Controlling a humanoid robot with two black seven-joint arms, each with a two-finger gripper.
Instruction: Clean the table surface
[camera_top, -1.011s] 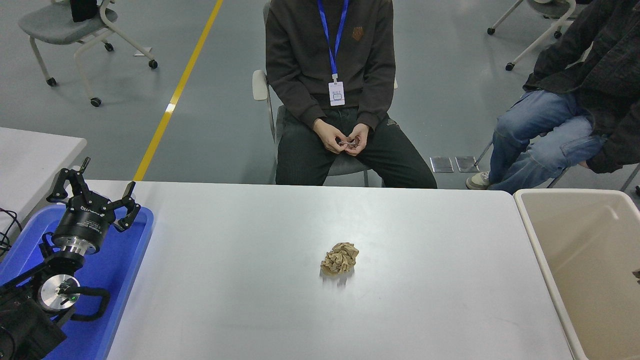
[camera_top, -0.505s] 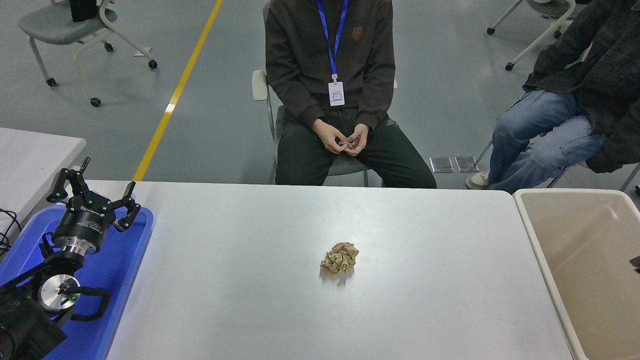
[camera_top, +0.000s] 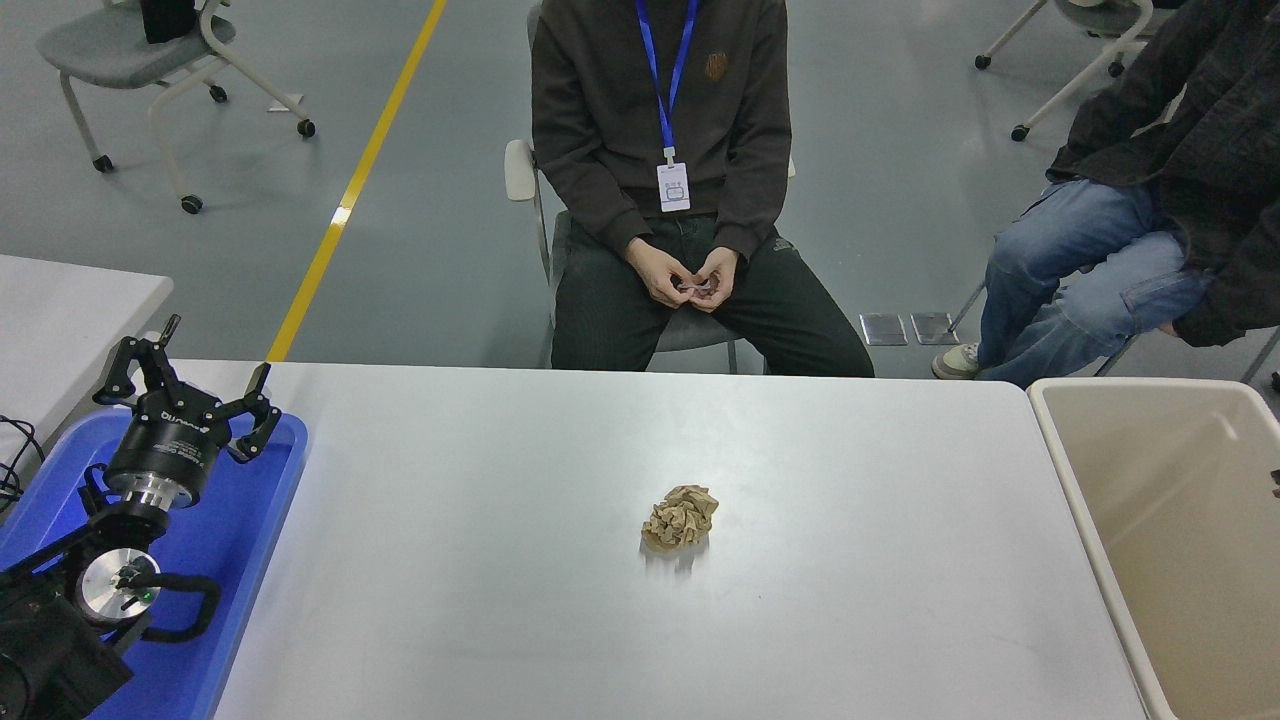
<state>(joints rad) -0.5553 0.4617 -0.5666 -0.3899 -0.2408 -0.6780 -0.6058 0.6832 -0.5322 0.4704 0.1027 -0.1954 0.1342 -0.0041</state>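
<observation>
The white table surface (camera_top: 480, 600) fills the lower picture. A crumpled ball of brown paper (camera_top: 681, 518) lies on it a little right of the middle, with nothing touching it. My left gripper (camera_top: 195, 378) is parked open and holding nothing at the lower left, above the blue tray (camera_top: 245, 530). Of my right gripper (camera_top: 1276, 483) only a dark sliver shows at the right edge, over the beige bin (camera_top: 1090, 500), far from the paper ball.
The beige bin stands against the table's right end. One person (camera_top: 660, 130) sits at the far side with hands in lap, and another person (camera_top: 1150, 220) sits at the top right. A smaller white tabletop (camera_top: 70, 310) is at the left.
The dark sliver of my right gripper at the right edge has moved up the picture and shows less. The paper ball and left arm have not moved.
</observation>
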